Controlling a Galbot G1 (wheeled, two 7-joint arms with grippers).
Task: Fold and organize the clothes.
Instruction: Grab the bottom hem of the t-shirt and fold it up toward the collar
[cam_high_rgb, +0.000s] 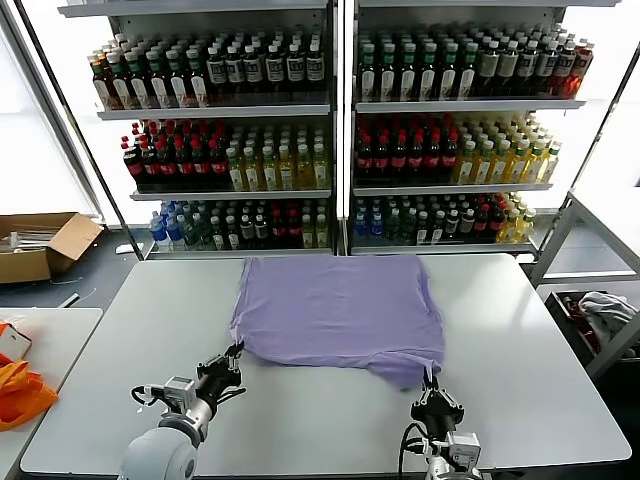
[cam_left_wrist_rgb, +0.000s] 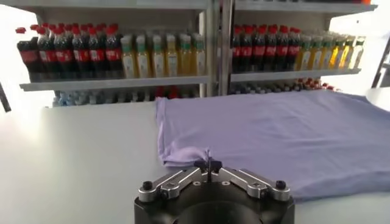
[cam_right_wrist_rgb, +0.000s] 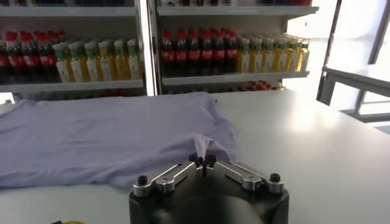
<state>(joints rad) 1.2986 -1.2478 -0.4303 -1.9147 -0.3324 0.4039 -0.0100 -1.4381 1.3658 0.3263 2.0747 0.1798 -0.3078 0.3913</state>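
Observation:
A plain lavender T-shirt (cam_high_rgb: 335, 310) lies partly folded on the white table (cam_high_rgb: 540, 380), in its middle. My left gripper (cam_high_rgb: 234, 356) is at the shirt's near left corner, shut on a small pinch of its edge; the left wrist view shows the gripper (cam_left_wrist_rgb: 208, 163) and the shirt (cam_left_wrist_rgb: 274, 134). My right gripper (cam_high_rgb: 432, 384) is at the near right corner, shut on a raised peak of cloth; the right wrist view shows the gripper (cam_right_wrist_rgb: 203, 161) and the shirt (cam_right_wrist_rgb: 103, 134). No printed graphic shows.
Shelves of bottles (cam_high_rgb: 330, 130) stand behind the table. A cardboard box (cam_high_rgb: 40, 245) lies on the floor at far left. An orange cloth (cam_high_rgb: 20, 392) lies on a side table at left. A grey-white cloth bundle (cam_high_rgb: 606, 312) sits in a bin at right.

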